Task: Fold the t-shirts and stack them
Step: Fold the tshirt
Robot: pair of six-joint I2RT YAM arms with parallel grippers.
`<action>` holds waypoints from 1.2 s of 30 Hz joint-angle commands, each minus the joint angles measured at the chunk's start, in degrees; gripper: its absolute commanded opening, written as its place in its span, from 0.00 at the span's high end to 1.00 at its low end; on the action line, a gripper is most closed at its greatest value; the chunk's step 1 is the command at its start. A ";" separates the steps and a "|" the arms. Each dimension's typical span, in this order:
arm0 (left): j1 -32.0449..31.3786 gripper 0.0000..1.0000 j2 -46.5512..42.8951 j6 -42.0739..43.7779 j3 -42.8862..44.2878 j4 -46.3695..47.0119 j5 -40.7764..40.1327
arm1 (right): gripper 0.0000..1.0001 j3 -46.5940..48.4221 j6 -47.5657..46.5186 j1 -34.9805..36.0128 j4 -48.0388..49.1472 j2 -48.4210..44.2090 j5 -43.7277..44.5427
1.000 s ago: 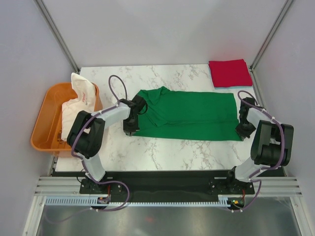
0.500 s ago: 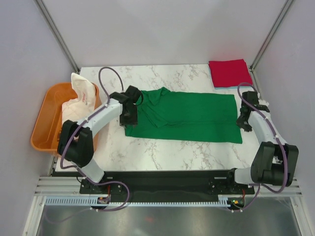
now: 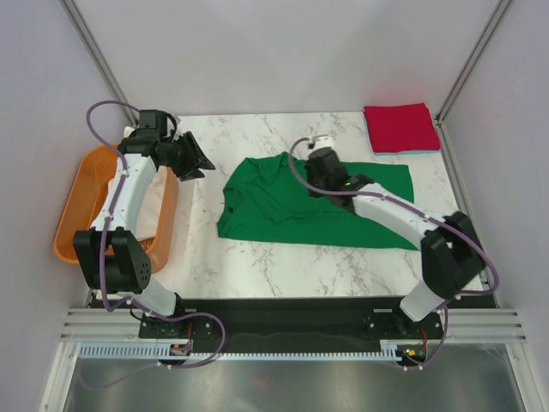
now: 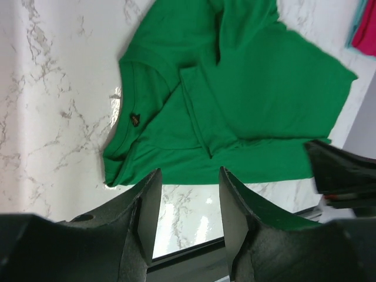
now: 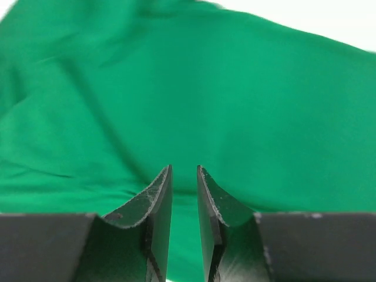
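Observation:
The green t-shirt [image 3: 292, 210] lies across the middle of the table, its collar end [image 4: 154, 100] rumpled at the left. My left gripper [image 3: 196, 160] hangs high beside the tub, off the shirt's left end; its fingers [image 4: 189, 176] are open and hold nothing. My right gripper [image 3: 322, 172] reaches over the shirt's upper middle. Its fingers [image 5: 184, 170] stand slightly apart well above the green cloth, with nothing between them. A folded red t-shirt [image 3: 401, 127] lies at the back right corner on a pale blue one [image 3: 413, 151]. A white t-shirt [image 3: 156, 206] shows in the tub, partly behind my left arm.
The orange tub [image 3: 73, 215] sits on the table's left end. Bare marble table [image 3: 257, 257] shows in front of the green shirt and at the back left. Frame posts rise at both back corners.
Both grippers have let go of the green shirt's ends and opened. My left arm rose and swung back toward the tub; my right arm swept left over the shirt's middle.

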 commanded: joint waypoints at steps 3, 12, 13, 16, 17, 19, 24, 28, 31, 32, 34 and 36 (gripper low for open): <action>3.58 0.49 -0.96 -5.09 5.18 2.63 4.11 | 0.69 7.25 -9.04 12.20 9.67 14.44 2.05; 5.69 0.48 -0.26 -5.37 7.20 2.98 -1.88 | 0.67 15.61 -14.94 20.40 10.47 26.69 3.36; 5.78 0.48 0.09 -5.19 6.85 2.98 -1.88 | 0.67 15.70 -15.20 21.01 10.30 27.13 4.15; 5.96 0.48 0.27 -5.54 5.80 3.16 -1.44 | 0.64 15.26 -15.73 21.10 10.03 27.49 5.12; 5.96 0.48 0.18 -5.80 5.36 3.51 -1.18 | 0.64 14.82 -16.08 21.19 10.03 27.40 6.26; 5.78 0.48 -0.08 -6.51 3.69 4.82 1.01 | 0.64 14.64 -16.61 21.10 9.68 27.40 7.06; 5.78 0.48 -1.14 -6.60 1.14 6.59 2.60 | 0.64 13.94 -17.32 21.10 8.89 27.58 7.94; 5.78 0.48 -1.49 -6.60 0.26 7.20 2.87 | 0.64 13.67 -17.40 21.10 8.45 28.01 8.64; 5.78 0.48 -1.58 -6.69 -0.09 7.29 3.13 | 0.64 13.76 -17.58 21.02 7.92 28.54 8.64; 5.78 0.48 -1.66 -6.69 -0.27 7.38 3.13 | 0.64 13.76 -17.49 21.10 7.92 28.72 8.73; 5.87 0.48 -1.84 -6.60 -0.44 7.47 2.96 | 0.64 13.76 -17.41 21.10 7.75 29.07 9.08; 5.78 0.48 -1.75 -6.60 -0.53 7.55 2.96 | 0.64 13.94 -17.40 21.10 7.74 29.42 9.61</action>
